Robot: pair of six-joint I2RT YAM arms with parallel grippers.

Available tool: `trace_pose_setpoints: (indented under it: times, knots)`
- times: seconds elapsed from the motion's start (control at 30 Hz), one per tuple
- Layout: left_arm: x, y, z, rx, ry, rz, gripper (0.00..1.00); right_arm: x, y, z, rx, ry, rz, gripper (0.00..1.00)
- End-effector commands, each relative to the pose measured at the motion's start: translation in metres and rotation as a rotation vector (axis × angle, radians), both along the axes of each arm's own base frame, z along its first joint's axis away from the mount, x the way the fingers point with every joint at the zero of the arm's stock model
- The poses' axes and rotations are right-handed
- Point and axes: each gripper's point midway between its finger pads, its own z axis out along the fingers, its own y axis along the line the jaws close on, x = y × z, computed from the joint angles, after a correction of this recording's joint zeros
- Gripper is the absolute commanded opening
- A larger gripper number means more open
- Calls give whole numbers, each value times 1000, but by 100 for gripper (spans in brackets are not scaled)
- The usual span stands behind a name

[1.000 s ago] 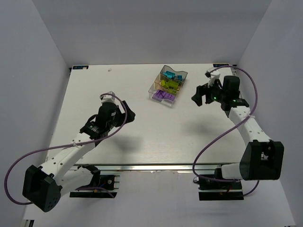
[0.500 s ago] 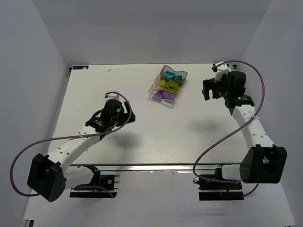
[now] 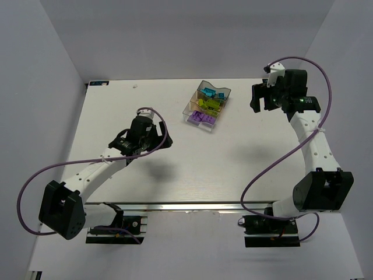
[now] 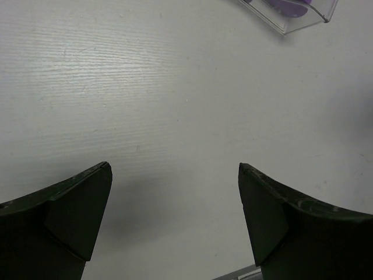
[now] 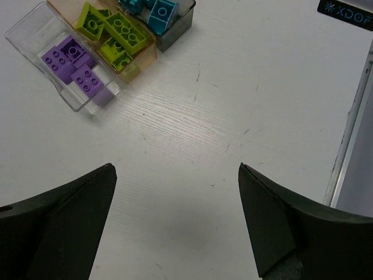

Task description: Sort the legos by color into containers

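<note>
Top external view: nearest, the left jaws and right jaws stand apart, empty, over the bench. Farther back, the tray keeps purple bricks, lime bricks and teal bricks in separate compartments. No loose brick shows, so sorting looks finished.

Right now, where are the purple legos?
In the top view, the purple legos lie in the near end compartment of the clear tray, right beside the lime green legos in the middle one.
</note>
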Motion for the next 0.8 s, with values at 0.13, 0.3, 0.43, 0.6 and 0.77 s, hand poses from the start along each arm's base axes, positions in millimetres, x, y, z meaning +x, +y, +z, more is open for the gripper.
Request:
trace_pose_setpoints:
  times: [0.13, 0.3, 0.43, 0.6, 0.77]
  knots:
    - [0, -10, 22, -69, -20, -27, 98, -12, 12, 11, 46, 12, 60, 89]
    - [-3, -11, 32, -121, -46, -9, 98, -6, 8, 23, 61, -49, 12, 89]
    - [1, -8, 55, -147, -107, 23, 98, -7, 2, 19, 71, -71, -40, 90]
    - [3, -6, 74, -160, -137, 33, 98, -11, -9, 18, 59, -112, -113, 89]
    - [-3, -4, 75, -179, -145, 33, 98, -22, -17, 10, 31, -68, -155, 89]
